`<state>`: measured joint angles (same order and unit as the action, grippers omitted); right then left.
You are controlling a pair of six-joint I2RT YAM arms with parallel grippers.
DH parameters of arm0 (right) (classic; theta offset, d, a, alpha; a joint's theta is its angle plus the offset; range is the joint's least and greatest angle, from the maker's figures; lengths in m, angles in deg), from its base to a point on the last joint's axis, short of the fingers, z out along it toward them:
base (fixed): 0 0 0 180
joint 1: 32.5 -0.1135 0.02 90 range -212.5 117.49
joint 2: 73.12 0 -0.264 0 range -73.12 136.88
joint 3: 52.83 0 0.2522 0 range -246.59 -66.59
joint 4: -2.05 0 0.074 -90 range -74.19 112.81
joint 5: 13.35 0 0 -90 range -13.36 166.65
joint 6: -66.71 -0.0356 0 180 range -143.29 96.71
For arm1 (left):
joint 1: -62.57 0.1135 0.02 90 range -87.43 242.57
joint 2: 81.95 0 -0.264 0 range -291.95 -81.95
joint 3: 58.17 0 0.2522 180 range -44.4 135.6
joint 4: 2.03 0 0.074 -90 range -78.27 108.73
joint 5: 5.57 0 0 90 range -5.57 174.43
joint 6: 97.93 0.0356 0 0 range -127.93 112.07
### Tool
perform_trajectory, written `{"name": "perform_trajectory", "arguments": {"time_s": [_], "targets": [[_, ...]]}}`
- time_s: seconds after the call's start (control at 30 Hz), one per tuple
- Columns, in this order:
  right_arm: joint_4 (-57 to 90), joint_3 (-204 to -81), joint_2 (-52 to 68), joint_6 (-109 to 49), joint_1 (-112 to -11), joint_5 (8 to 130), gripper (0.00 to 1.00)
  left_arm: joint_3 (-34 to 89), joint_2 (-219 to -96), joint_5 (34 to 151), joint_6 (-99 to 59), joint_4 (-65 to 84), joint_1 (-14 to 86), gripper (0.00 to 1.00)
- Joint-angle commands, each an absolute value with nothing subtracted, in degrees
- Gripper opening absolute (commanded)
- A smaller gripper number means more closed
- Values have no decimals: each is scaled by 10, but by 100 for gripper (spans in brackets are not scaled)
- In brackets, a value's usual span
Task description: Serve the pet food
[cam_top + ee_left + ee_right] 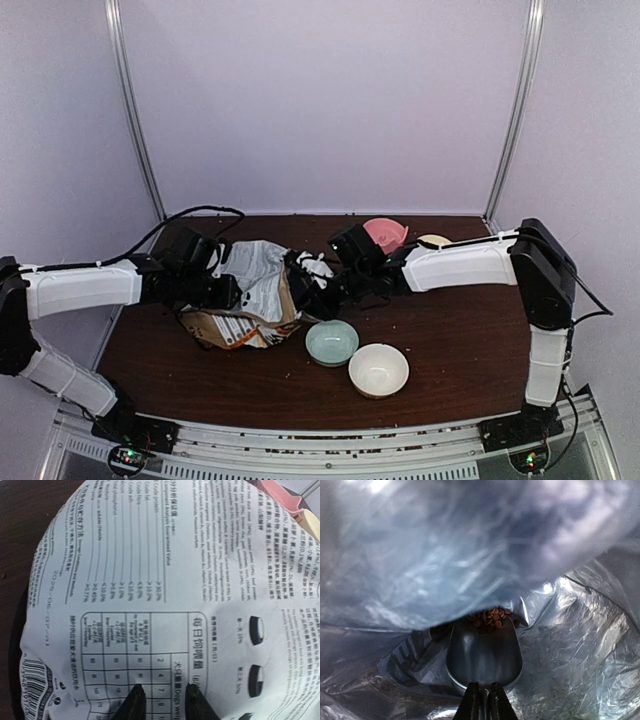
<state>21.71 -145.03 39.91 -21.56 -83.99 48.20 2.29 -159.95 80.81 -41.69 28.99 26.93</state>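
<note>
— Well, on our dark tabletop (440, 330) the crinkly printed bag (255, 290) slumps between both arms; the left gripper (167, 700) meets its face, and we cannot tell if the jaws pinch it

— Inside the glossy lining our right gripper (483, 692) has its jaws pressed on the metal scoop (484, 655), which points straight ahead; round brown pet food (490, 617) sits at its far lip

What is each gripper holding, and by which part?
Right gripper: shut on the handle of a grey metal scoop carrying reddish-brown kibble pellets. Left gripper: against the white printed bag; a grip cannot be told.
</note>
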Motion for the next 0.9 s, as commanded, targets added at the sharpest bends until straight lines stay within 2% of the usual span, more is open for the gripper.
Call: {"name": "perform_trajectory", "arguments": {"time_s": [0.0,0.07,0.27,0.43,0.63,0.77,0.87], "targets": [[222,-1438,394,-193,-845,452,0,7,-1596,840,-440,290,248,30],[219,-1439,399,-191,-845,450,0,23,-1564,793,-431,336,252,33],[214,-1443,417,-192,-845,452,0,23,-1477,794,-409,384,369,60],[208,-1438,420,-196,-845,450,0,-1,-1533,880,-396,346,480,66],[199,-1437,423,-194,-847,444,0,8,-1612,948,-399,306,512,81],[203,-1451,433,-182,-848,430,0,1,-1651,995,-405,268,520,81],[221,-1471,446,-170,-853,428,0,-18,-1668,1046,-409,223,521,64]]}}
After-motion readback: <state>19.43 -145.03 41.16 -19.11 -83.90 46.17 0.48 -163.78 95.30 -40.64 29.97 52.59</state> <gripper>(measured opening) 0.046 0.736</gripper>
